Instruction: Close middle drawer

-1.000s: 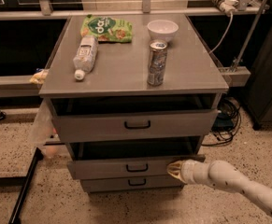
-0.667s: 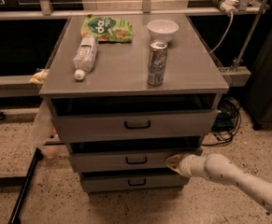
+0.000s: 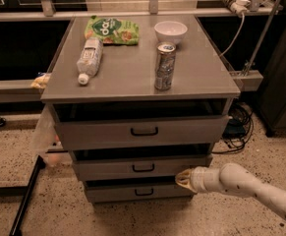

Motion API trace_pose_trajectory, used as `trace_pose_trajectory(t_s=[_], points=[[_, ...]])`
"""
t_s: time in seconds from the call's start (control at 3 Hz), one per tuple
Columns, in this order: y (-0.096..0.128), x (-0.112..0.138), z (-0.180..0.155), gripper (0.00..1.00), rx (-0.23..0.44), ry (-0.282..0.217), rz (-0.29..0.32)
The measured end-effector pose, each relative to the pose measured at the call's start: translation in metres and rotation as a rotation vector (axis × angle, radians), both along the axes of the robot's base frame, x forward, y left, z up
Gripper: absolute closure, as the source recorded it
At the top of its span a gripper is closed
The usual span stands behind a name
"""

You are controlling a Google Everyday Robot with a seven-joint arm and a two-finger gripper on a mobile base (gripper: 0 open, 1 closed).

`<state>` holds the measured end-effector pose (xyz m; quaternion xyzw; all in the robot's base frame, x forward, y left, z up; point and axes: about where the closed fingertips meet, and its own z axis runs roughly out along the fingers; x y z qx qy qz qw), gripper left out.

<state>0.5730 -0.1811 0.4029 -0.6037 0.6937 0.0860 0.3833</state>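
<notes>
The middle drawer (image 3: 132,167) is the second of three grey fronts in the grey cabinet (image 3: 142,77), with a small dark pull at its centre. It stands out only a little, with a dark gap above it. My gripper (image 3: 183,178) comes in from the lower right on a white arm (image 3: 250,188). Its yellowish tip is just off the lower right part of the middle drawer's front. The top drawer (image 3: 142,131) sticks out further than the middle one. The bottom drawer (image 3: 140,191) is below.
On the cabinet top lie a plastic bottle (image 3: 89,58), a green snack bag (image 3: 112,30), a white bowl (image 3: 170,31) and a can (image 3: 164,66). A black bar (image 3: 27,198) leans at the left floor. Cables (image 3: 238,127) lie at the right.
The middle drawer has slid back into the cabinet. My gripper followed it in, then moved back towards the camera, just off the drawer front.
</notes>
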Motion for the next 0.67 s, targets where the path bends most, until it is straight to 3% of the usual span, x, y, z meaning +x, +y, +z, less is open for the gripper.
trace_pose_trajectory(t_s=[0.33, 0.67], points=[[-0.0039, -0.0514, 0.0219, 1.00, -0.002, 0.130, 0.017], [-0.0012, -0.0567, 0.0269, 0.81, -0.007, 0.140, 0.031]])
